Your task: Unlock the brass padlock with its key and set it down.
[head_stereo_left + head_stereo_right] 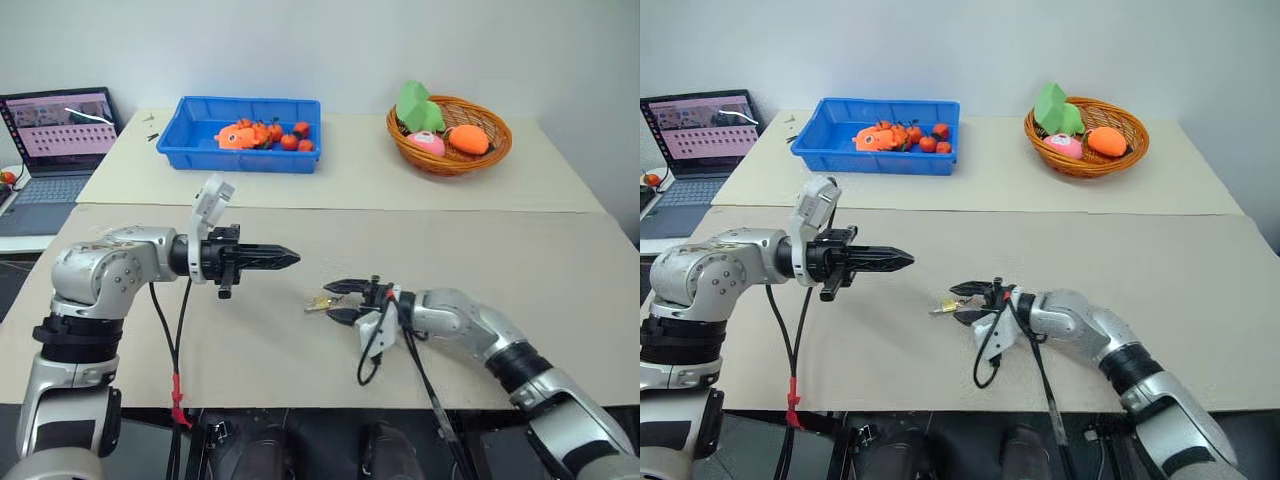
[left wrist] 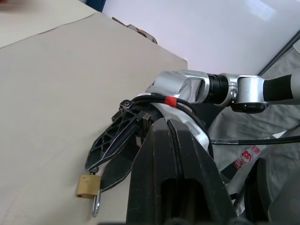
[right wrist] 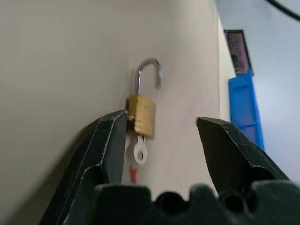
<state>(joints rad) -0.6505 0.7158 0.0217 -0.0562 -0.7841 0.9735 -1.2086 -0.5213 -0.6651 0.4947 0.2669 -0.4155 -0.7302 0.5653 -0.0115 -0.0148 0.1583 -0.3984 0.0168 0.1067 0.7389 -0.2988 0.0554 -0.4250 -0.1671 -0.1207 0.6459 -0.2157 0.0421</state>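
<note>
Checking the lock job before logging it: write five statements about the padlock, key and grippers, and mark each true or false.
1. The padlock has its shackle swung open. True.
2. The key sits in the padlock. True.
3. The right gripper is clamped shut on the padlock. False: its jaws stand apart, the padlock between them on the table.
4. The left gripper is open. False: it is shut, holding nothing.
5. The padlock lies in the blue bin. False: it lies on the table in front of the right gripper.
</note>
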